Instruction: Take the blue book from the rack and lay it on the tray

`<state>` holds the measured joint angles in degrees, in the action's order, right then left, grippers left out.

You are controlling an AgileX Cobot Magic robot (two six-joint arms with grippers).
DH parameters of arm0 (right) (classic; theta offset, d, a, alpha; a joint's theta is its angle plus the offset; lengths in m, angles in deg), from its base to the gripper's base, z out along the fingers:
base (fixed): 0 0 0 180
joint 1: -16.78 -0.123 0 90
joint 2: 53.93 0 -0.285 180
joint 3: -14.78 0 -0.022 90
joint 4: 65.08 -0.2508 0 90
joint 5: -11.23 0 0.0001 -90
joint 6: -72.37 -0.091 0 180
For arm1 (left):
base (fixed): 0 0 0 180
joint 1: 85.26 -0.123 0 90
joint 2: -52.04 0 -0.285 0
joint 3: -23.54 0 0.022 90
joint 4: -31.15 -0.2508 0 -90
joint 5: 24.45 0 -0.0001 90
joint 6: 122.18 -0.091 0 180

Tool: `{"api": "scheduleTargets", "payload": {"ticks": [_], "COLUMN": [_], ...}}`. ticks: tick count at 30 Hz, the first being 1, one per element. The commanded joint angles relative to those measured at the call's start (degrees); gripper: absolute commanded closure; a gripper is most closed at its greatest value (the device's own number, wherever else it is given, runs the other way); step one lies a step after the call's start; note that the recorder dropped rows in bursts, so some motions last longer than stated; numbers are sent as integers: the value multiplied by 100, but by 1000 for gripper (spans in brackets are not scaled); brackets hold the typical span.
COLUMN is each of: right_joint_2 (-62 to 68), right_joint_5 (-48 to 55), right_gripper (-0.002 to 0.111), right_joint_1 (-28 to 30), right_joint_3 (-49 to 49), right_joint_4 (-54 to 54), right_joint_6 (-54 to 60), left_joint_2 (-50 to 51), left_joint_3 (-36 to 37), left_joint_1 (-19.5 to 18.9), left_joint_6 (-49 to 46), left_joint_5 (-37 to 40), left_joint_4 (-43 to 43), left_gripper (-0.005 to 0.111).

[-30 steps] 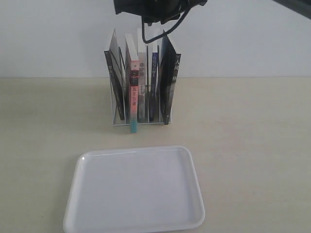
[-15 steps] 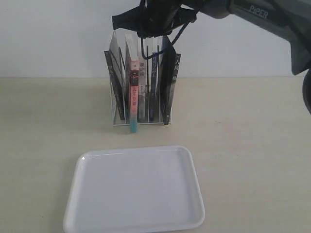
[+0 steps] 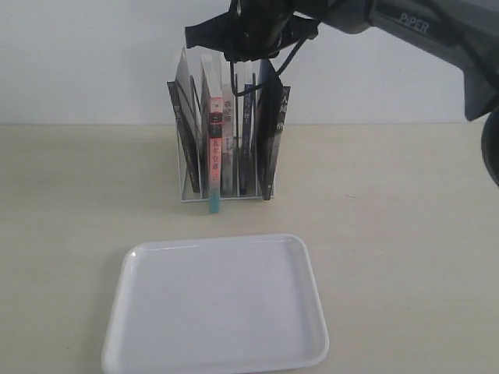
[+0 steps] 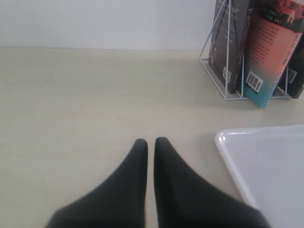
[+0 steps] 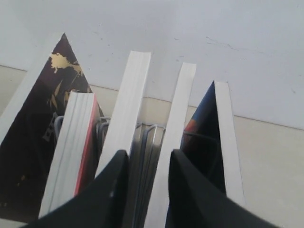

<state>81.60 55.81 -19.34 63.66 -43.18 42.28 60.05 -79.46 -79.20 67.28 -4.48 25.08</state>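
The blue book (image 3: pixel 246 128) stands in the rack (image 3: pixel 191 198), right gripper (image 5: pixel 148 154) above it.
Nearest lies the white tray (image 3: pixel 117 312) on the table (image 3: pixel 405 257). Near one corner the left gripper (image 4: pixel 150 142) hangs low over the table, fingers almost together, holding nothing. Beyond the tray stands the rack with five upright books; the blue book is second from the right, between a white book (image 3: pixel 228 125) and a black book (image 3: pixel 273 132). Above their top edges the right gripper has its fingers spread, gripping nothing.

white tray (image 3: pixel 214 308), white wire rack (image 3: pixel 191 199), dk blue book (image 5: pixel 209 114) w/ orange-red patch, red-teal book (image 4: pixel 266 52)
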Motion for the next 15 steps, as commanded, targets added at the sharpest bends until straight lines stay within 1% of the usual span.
{"api": "scheduleTargets", "payload": {"ticks": [1, 6, 15], "right_joint_2": [-27, -50, 85], "right_joint_5": [240, 389, -61], "right_gripper": [79, 79, 79], "right_joint_1": [18, 18, 30], "right_joint_3": [27, 27, 27], "right_joint_4": [4, -73, -9], "right_joint_6": [-1, -1, -159], "left_joint_2": [-22, -22, -22], "left_joint_3": [21, 21, 21], "left_joint_1": [-13, -13, -13], "left_joint_6": [-12, -12, -12], "left_joint_5": [-34, -34, -34], "left_joint_4": [1, 1, 1], "left_gripper": [102, 102, 102]}}
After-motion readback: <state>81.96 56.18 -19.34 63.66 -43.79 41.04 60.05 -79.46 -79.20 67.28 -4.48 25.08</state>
